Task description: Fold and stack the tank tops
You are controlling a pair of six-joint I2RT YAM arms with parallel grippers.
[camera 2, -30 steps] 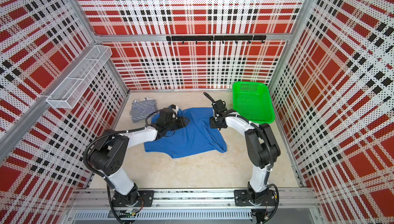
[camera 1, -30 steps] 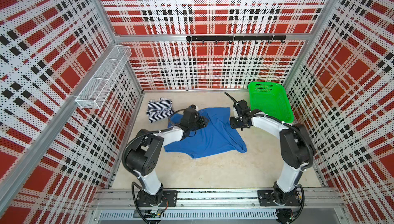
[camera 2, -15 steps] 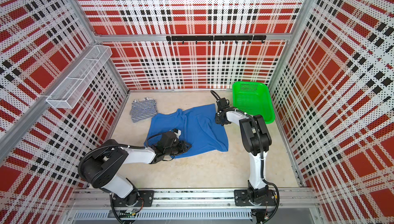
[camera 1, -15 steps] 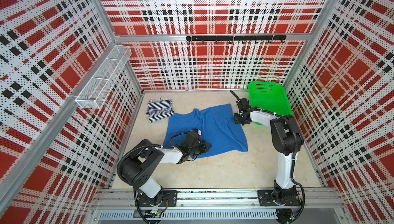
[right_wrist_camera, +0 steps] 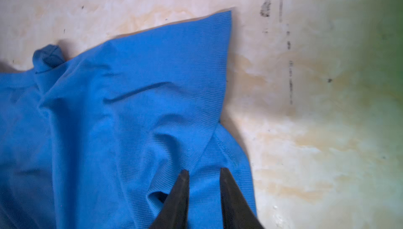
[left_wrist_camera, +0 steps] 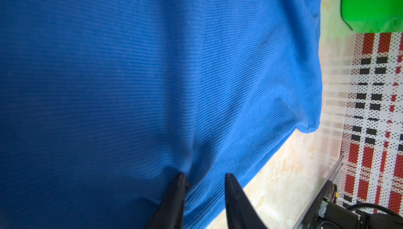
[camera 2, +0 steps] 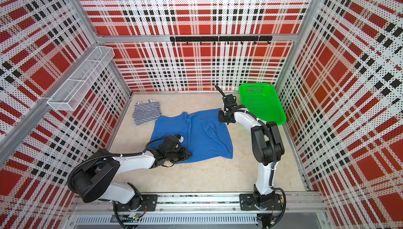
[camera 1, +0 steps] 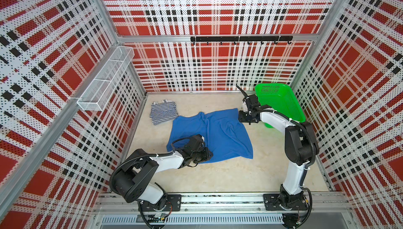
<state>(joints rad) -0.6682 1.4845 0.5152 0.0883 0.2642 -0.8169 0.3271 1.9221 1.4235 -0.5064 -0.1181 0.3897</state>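
Well, the blue tank top (camera 1: 220, 134) lies spread out just beside the green basket (camera 1: 281, 105). The striped tank top (camera 1: 163, 112) sits farther from the basket, past the blue one. The right gripper (right_wrist_camera: 202, 173), nearest the basket, and the left gripper (left_wrist_camera: 205, 176), farther off, both have fingers a little apart, the left one's tips on blue cloth, the right one's above it.

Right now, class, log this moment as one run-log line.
blue top: spread, wrinkled | left gripper: open, at near hem | right gripper: open, at far-right edge | striped top: far left | stack: not yet
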